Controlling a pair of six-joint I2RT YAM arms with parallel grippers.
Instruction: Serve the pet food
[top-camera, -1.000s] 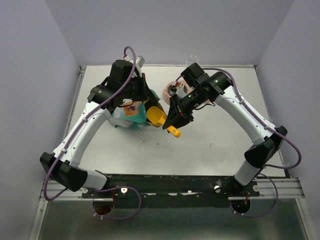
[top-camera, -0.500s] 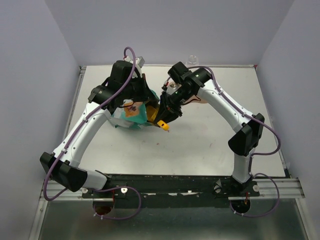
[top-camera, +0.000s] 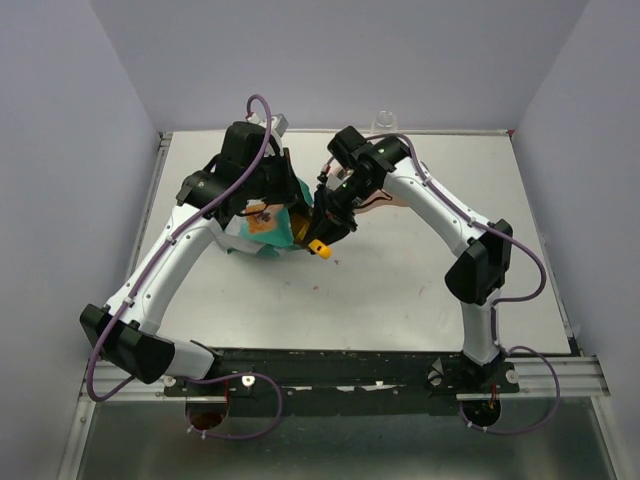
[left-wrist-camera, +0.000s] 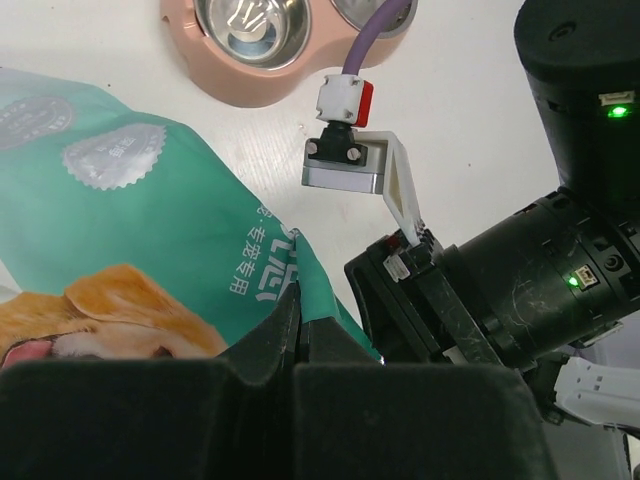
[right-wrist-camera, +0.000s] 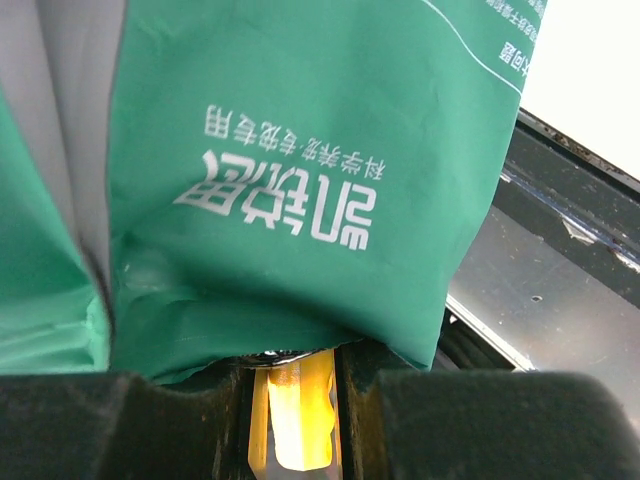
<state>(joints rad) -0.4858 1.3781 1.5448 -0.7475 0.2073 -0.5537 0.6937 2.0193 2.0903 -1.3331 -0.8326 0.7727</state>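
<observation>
There's the left claw (left-wrist-camera: 298, 338) pinched tight on the green bag (left-wrist-camera: 130, 230) to hold its mouth up, and the right claw (right-wrist-camera: 295, 385) clamped on the orange scoop (top-camera: 318, 246), its head buried inside, where the unseen kibble presumably lies.

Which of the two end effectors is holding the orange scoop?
The right end effector: the handle of the orange scoop sits between its fingers, with the scoop's front hidden behind the teal bag. The left end effector pinches the bag's edge instead.
</observation>
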